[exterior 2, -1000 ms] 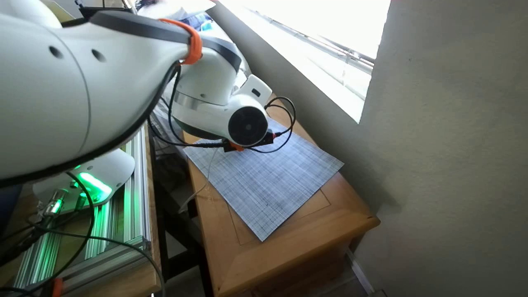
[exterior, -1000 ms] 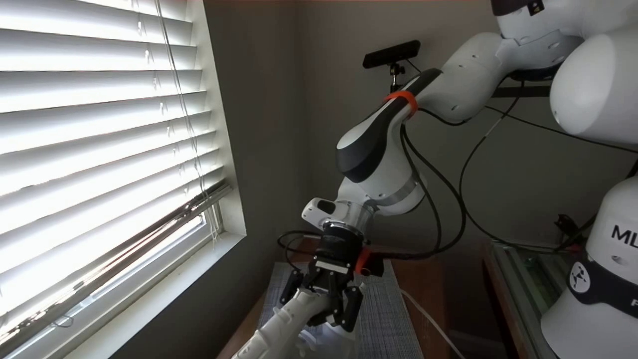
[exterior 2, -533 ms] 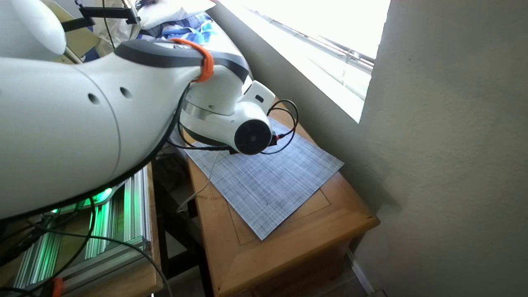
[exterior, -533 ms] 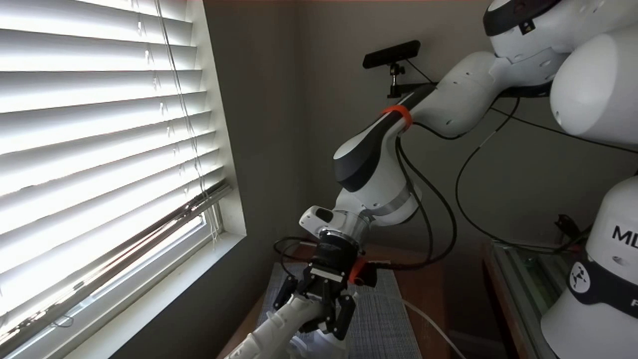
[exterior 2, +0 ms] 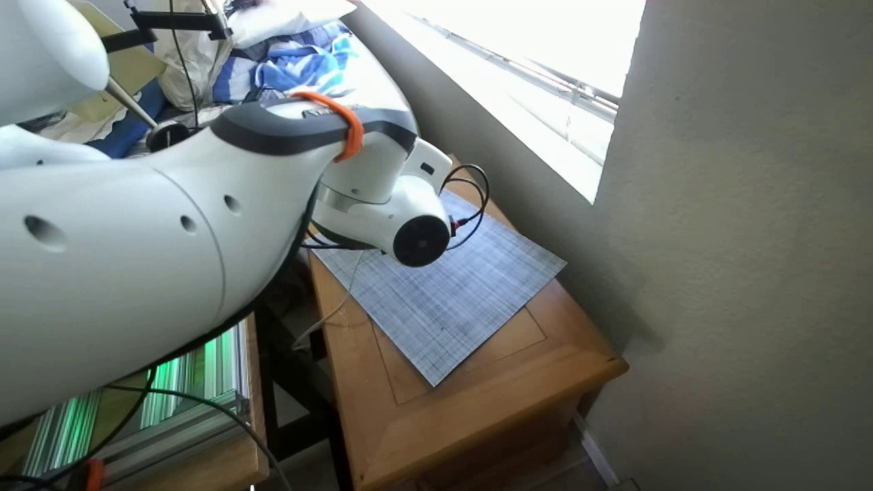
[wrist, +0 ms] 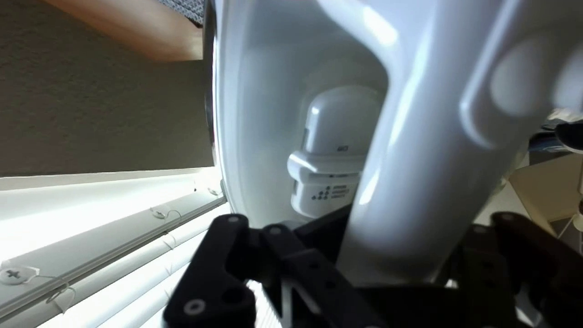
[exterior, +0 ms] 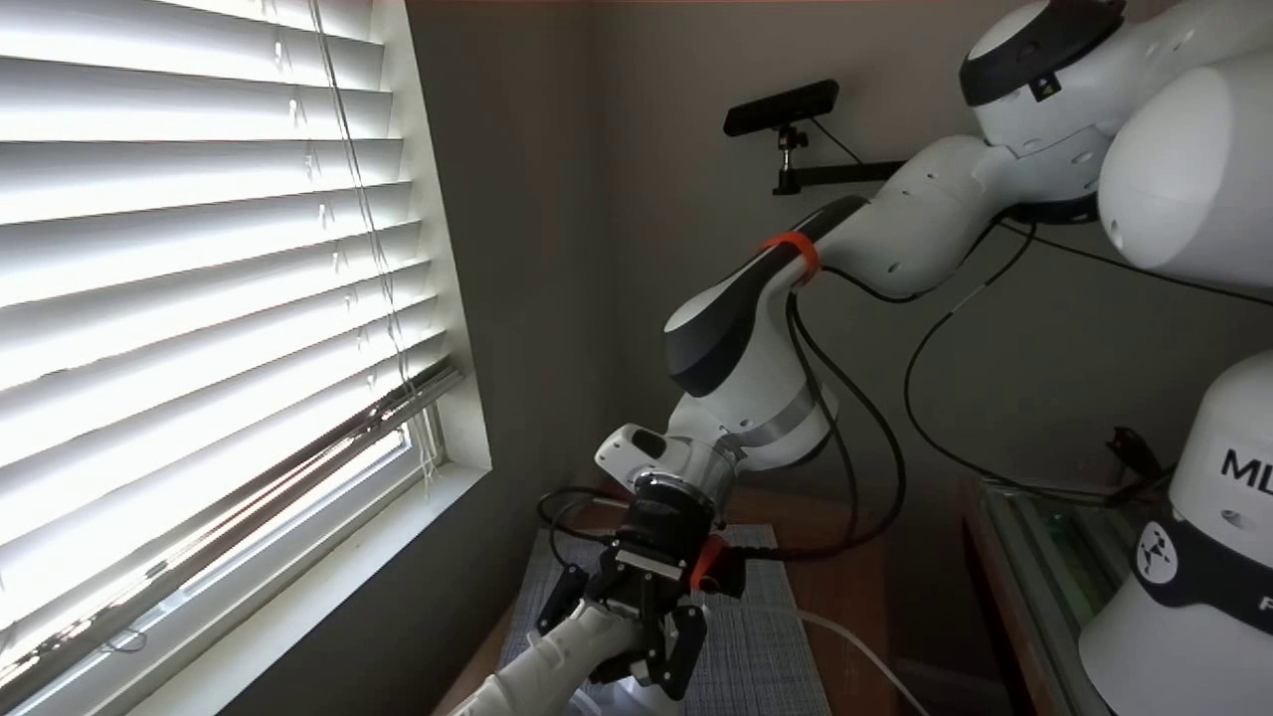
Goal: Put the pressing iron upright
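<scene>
The pale grey pressing iron is partly in view at the bottom of an exterior view. Its thick handle slants down and left from my gripper. In the wrist view the iron's handle fills the space between the fingers of my gripper, which is shut round it. The iron's body and steam control show behind the handle. The soleplate is seen only as a dark edge at the left. The arm hides the iron in an exterior view, where its white cord shows. The iron is tilted; its contact with the mat is hidden.
A grey woven mat lies on a wooden table beside the wall and window. The cord hangs over the table's side. Black cables loop from the arm. A mounted camera stands behind.
The arm has come down, and my gripper with the iron has moved lower and slightly left in an exterior view. The mat has slid slightly. The grip on the handle looks the same.
</scene>
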Tool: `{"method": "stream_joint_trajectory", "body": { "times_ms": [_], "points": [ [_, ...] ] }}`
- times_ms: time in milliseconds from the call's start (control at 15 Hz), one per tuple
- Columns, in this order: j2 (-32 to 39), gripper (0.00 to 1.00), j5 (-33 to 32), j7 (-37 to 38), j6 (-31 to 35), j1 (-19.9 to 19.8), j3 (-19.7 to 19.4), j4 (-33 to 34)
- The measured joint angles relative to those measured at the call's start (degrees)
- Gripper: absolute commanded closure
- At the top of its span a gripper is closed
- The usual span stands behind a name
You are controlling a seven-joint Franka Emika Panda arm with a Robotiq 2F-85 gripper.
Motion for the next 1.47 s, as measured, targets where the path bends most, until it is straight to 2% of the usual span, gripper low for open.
{"method": "stream_joint_trajectory", "body": {
  "times_ms": [1067,1467],
  "points": [
    [1.5,1.00,0.1,-0.3,-2.7,-2.4,-1.7,1.8],
    [4.6,1.00,1.4,-1.7,-12.8,-6.6,-4.0,6.0]
  ]
}}
